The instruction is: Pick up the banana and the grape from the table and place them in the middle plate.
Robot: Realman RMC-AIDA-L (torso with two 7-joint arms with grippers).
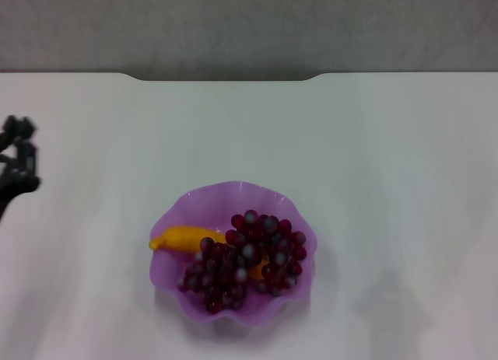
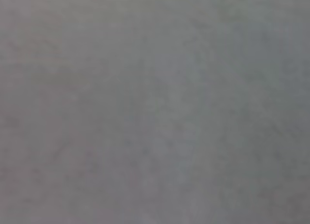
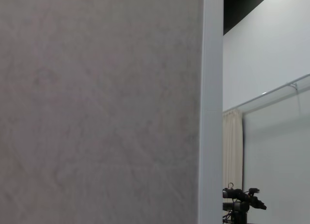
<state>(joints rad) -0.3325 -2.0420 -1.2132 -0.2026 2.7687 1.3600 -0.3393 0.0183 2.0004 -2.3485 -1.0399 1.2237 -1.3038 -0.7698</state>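
Left claw [image 1: 17, 154] moving; banana [image 1: 180, 238], grape [image 1: 245, 259] in middle plate [image 1: 233, 195].

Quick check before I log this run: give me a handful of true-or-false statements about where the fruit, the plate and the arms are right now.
1. The banana lies in the purple plate. True.
2. The grapes sit on the bare table beside the plate. False: they are in the plate, partly covering the banana.
3. The left gripper is at the table's left edge, away from the plate. True.
4. The right gripper hovers over the plate. False: it does not show in the head view.
5. The plate is empty. False: it holds both fruits.
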